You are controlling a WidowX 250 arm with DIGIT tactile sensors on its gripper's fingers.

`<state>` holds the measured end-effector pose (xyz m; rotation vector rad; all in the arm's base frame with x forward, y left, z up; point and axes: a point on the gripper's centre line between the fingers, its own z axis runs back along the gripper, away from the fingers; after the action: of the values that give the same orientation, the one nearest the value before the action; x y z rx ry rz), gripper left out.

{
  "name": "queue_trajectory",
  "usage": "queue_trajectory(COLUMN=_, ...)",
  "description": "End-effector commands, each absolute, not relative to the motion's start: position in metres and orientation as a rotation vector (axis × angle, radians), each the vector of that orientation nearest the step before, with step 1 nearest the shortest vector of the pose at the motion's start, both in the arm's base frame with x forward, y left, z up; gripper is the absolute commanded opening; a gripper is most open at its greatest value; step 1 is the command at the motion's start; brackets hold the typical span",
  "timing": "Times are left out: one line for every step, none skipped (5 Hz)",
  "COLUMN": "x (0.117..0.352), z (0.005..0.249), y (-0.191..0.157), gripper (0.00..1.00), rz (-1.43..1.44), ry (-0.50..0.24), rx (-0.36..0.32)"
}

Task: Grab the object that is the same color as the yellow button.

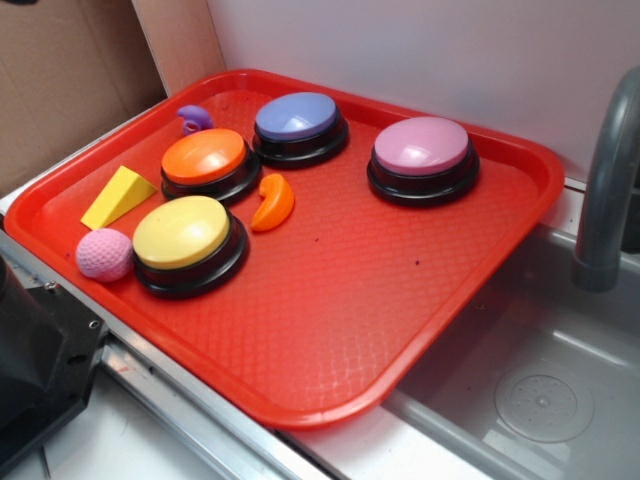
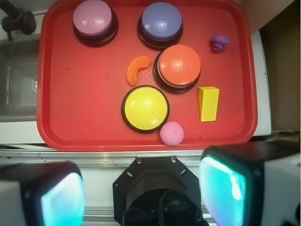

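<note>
Looking down, we see nothing is done yet: our claw point(image 2: 141, 193) hangs wide open and empty off the red tray point(image 2: 141, 141), and the yellow wedge point(image 2: 208, 103) waits beside the orange button point(image 2: 179, 66), untouched.

Bright, even light; soft short shadows under buttons. Glare spots on glossy domes. Wrist view: gripper fingers point(image 2: 225, 181) blurred, glowing cyan; tray point(image 2: 51, 94) sharp.

No text, label, brand, number or sign could be read anywhere (neither view showed any lettering on the buttons or tray).
</note>
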<state>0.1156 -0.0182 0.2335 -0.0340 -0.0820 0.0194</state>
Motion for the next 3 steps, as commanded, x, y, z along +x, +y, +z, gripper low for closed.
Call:
queue_trajectory(x=0.140, z=0.206, y=0.020, gripper=1.00, rz=0.067, ry=-0.138, rx=-0.063)
queue_trajectory(x=0.147, z=0.187, y=0.038, gripper=1.00, rz=0.080, ry=-0.180, rx=-0.066)
queue_trajectory(x=0.152, z=0.161, y=0.060, gripper=1.00, rz=0.128, ry=-0.181, rx=-0.044)
